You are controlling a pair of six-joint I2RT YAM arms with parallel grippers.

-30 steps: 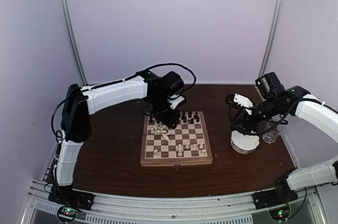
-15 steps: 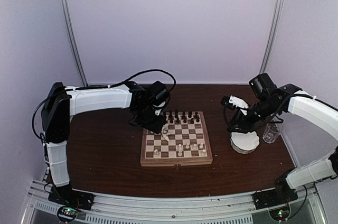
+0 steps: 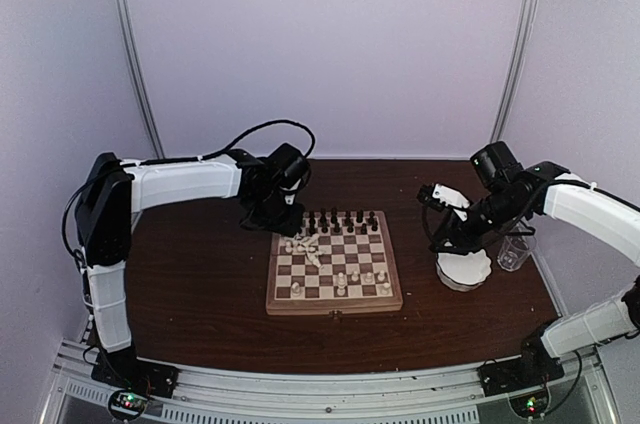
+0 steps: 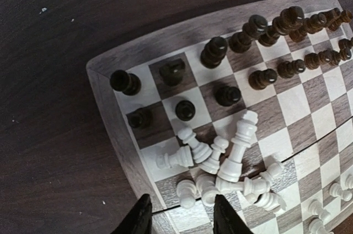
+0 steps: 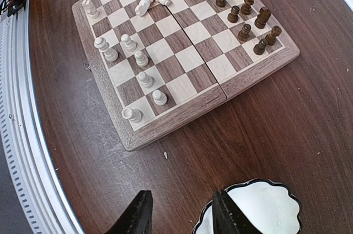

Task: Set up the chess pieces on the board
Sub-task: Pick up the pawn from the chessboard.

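Chess pieces (image 4: 237, 145) toppled: clear left wrist, blurred top.

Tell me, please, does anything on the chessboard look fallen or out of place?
Yes. A heap of white pieces lies toppled across several squares toward the far left corner of the board, right beside the dark pieces, which stand upright in rows. Other white pieces stand upright along the near side.

Looks like a robotics lab test cell. Closed in by plain pale walls (image 3: 330, 44) and metal corner poles (image 3: 135, 54), with a dark wooden table (image 3: 200, 294) fronted by an aluminium rail (image 3: 330, 384) carrying bolted arm bases (image 3: 512, 376) and small lit indicator lights (image 3: 125, 402).
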